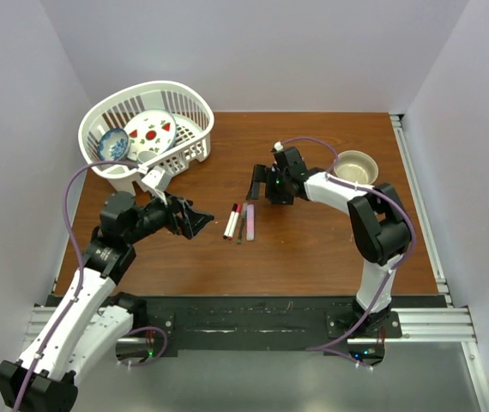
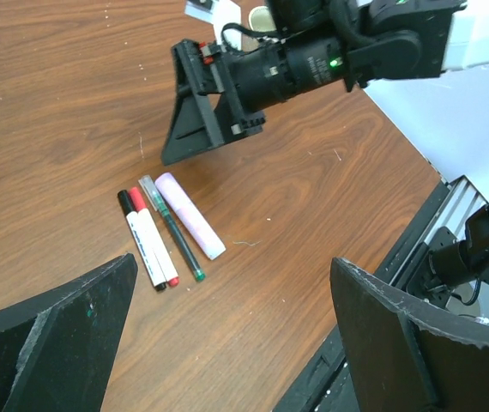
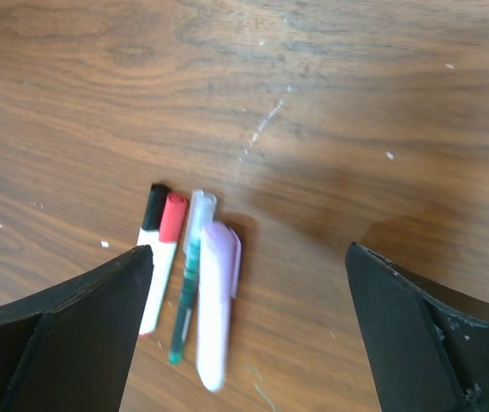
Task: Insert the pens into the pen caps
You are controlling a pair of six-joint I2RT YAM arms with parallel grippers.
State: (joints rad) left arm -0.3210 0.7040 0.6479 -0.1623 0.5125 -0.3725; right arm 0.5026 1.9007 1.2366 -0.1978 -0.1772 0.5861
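Both gaping empty, the left gripper [image 1: 197, 220] is hovering at nine o'clock and the right gripper [image 1: 256, 181] at one o'clock of the side-by-side pens [image 1: 238, 221].

No word, number or brand can be read anywhere. The white marker [image 2: 147, 245] on the tabletop [image 2: 73, 103] has a line of small blue print along its barrel, too fine to make out. The plate [image 1: 152, 129] in the basket [image 1: 169, 84] bears red marks that look like pattern, not lettering.
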